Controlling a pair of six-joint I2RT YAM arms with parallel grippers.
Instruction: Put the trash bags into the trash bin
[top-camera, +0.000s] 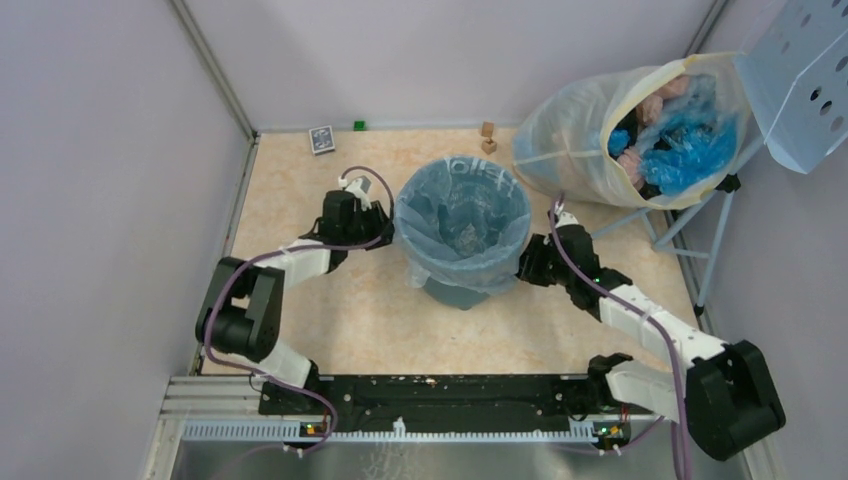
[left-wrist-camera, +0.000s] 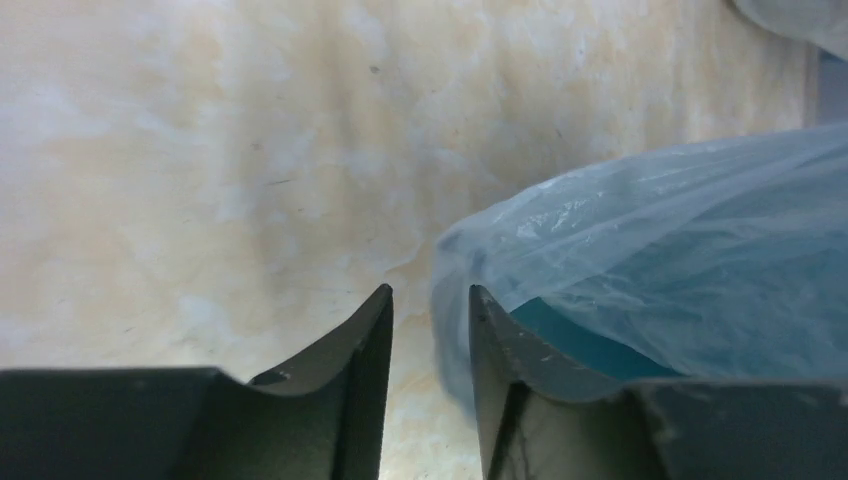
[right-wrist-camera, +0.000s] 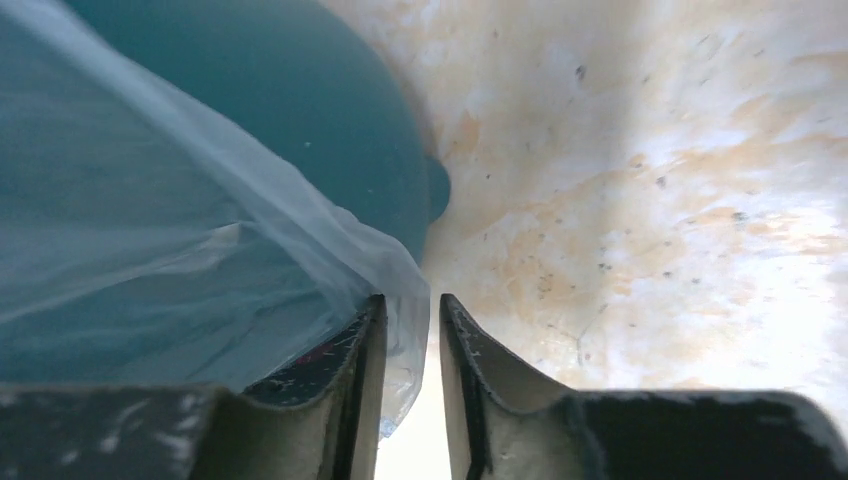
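Observation:
The teal-green trash bin (top-camera: 462, 292) stands mid-table. The pale blue trash bag (top-camera: 462, 215) lines it, its mouth folded out over the rim. My left gripper (top-camera: 388, 232) is at the bin's left side. In the left wrist view, the gripper (left-wrist-camera: 430, 292) is narrowly open, with the bag's (left-wrist-camera: 650, 250) hem hanging by its right finger and the bin (left-wrist-camera: 560, 335) showing under the film. My right gripper (top-camera: 524, 262) is at the bin's right side. Its wrist view shows the gripper (right-wrist-camera: 412, 300) narrowly open, with loose bag film (right-wrist-camera: 150, 250) draped in the gap beside the bin wall (right-wrist-camera: 300, 110).
A big cloudy-white sack (top-camera: 570, 130) with blue and pink contents leans on a metal stand at the back right, under a perforated panel (top-camera: 800, 80). A card deck (top-camera: 321, 139), a green cube (top-camera: 359, 125) and wooden blocks (top-camera: 488, 137) lie along the back wall.

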